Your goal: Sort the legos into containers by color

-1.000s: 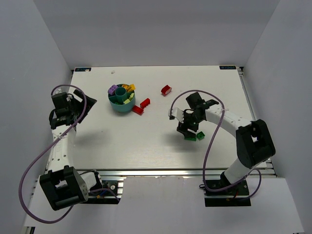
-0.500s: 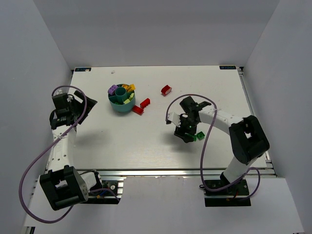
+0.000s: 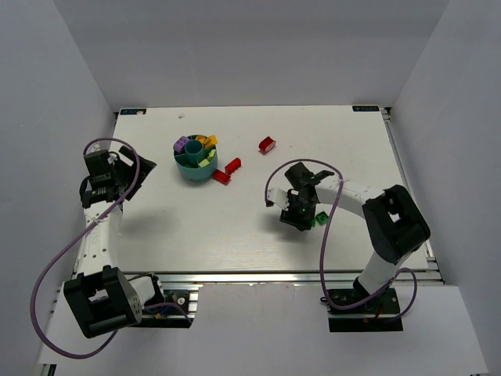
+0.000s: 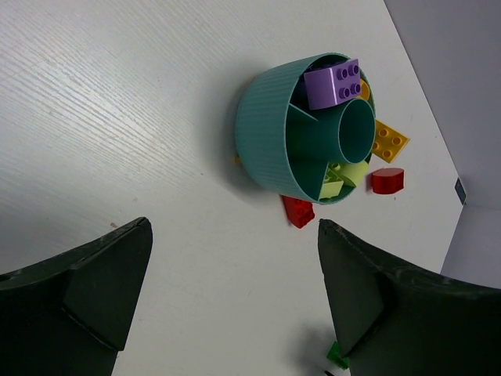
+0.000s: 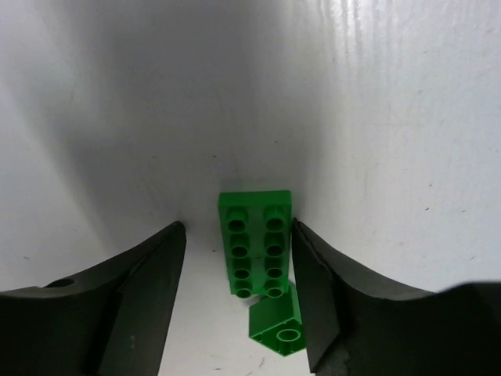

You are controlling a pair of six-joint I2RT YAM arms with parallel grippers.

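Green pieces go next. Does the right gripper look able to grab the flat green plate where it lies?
Probably yes: the right gripper straddles the flat green plate, one finger on each side, nothing between. A second green brick close by its near end might get nudged.

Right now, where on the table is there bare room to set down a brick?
Bare: the near-centre stretch of table between left gripper and right gripper, and the far right corner past the lone red brick. Crowded: just right of the teal cup, with two red bricks, and under the right gripper, two green bricks.
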